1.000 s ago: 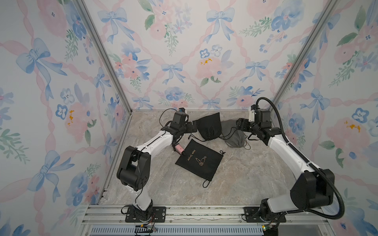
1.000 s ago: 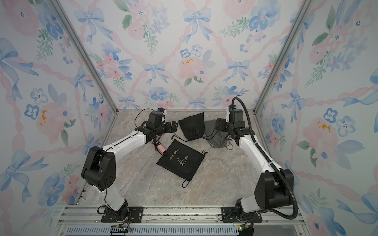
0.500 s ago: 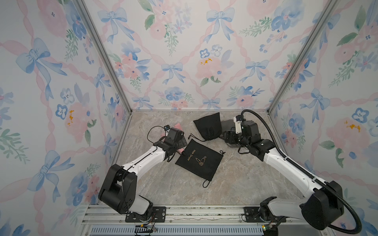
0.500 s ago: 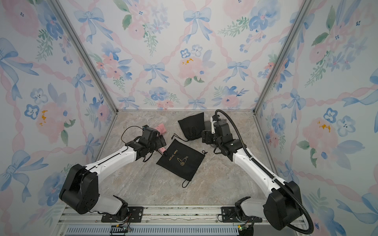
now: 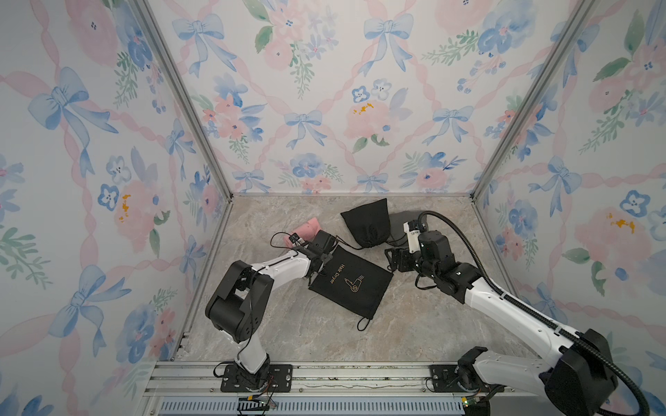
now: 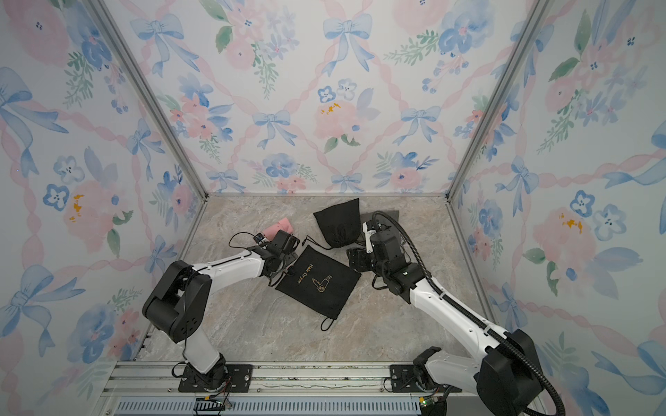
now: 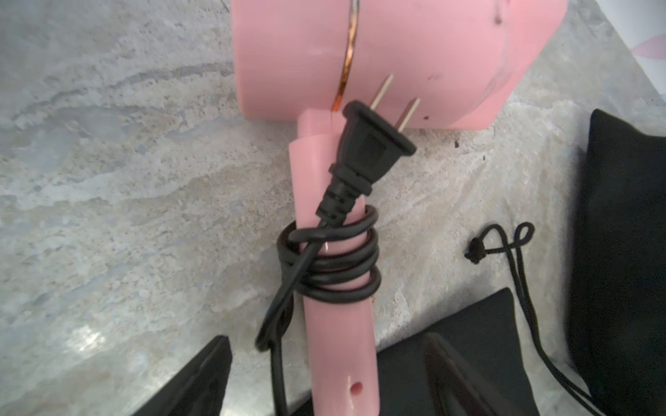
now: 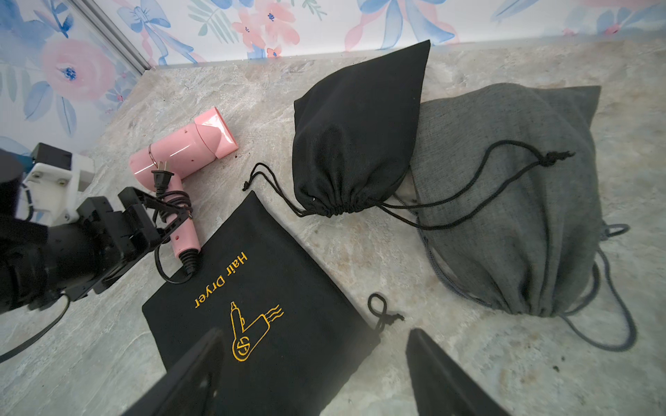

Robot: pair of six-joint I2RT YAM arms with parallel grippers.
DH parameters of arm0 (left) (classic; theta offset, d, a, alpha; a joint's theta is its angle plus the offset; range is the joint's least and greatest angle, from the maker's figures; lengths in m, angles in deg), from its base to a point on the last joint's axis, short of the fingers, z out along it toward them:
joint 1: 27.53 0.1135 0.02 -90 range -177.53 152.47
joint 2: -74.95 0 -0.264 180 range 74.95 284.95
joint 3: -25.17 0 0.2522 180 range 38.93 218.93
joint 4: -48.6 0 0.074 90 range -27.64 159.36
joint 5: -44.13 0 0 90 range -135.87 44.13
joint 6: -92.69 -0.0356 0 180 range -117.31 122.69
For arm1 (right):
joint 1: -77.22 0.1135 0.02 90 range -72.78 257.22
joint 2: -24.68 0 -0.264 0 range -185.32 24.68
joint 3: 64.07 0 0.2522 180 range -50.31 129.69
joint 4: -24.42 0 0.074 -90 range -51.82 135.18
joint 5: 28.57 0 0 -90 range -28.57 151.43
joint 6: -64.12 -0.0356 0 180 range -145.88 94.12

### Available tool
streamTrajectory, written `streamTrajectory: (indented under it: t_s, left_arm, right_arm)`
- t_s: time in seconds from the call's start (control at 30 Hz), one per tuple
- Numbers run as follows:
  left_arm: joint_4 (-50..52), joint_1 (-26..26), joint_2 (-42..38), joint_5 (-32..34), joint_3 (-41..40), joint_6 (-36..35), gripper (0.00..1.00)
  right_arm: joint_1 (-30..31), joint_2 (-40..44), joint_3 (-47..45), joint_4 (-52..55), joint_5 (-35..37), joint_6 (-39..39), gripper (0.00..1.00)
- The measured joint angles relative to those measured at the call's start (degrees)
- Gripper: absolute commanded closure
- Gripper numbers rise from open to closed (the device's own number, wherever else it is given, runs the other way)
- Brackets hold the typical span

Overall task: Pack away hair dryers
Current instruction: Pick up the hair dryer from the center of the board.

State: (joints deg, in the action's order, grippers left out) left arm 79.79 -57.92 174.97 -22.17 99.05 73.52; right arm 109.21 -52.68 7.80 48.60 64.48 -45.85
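On its side on the marble-patterned bench (image 5: 288, 324), toward the back left: pink plastic hair dryer (image 5: 307, 227), stubby barrel, slim handle. Wound round the handle, black cord (image 7: 338, 266); two-prong plug (image 7: 371, 144) resting against the barrel. Handle end over the edge of flat black cloth pouch (image 5: 351, 284) printed "Hair Dryer" in gold (small dryer logo too).

Left end effector (image 7: 326, 345): spread, one finger either side of the pink handle, gaps visible on both sides in the left wrist view, no pinch. Right end effector (image 8: 315, 335): also spread, nothing between the fingers, poised by the flat pouch's corner near its knotted drawstring.

Behind the flat pouch, bulging black drawstring pouch (image 5: 367, 223), mouth cinched, strings trailing on the bench. Partly overlapped by it on the right, bulging grey drawstring pouch (image 8: 522, 198), mouth cinched as well, mostly hidden behind the right arm (image 5: 504, 302) in both top views. Dryer outside every pouch. Contents of the two bulging pouches: cannot tell.
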Motion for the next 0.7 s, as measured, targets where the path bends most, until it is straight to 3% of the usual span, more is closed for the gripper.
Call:
streamTrajectory:
  t_s: [0.43, 0.7]
  left_arm:
    - [0.8, 3.9, 5.8, 1.4, 4.6, 1.2, 0.19]
    - [1.0, 4.2, 9.8, 1.4, 8.4, -0.6, 0.32]
  right_arm:
    - [0.0, 0.3, -0.5, -1.6, -0.9, -0.2, 0.19]
    - [-0.3, -0.2, -0.5, -1.7, -2.2, -0.6, 0.19]
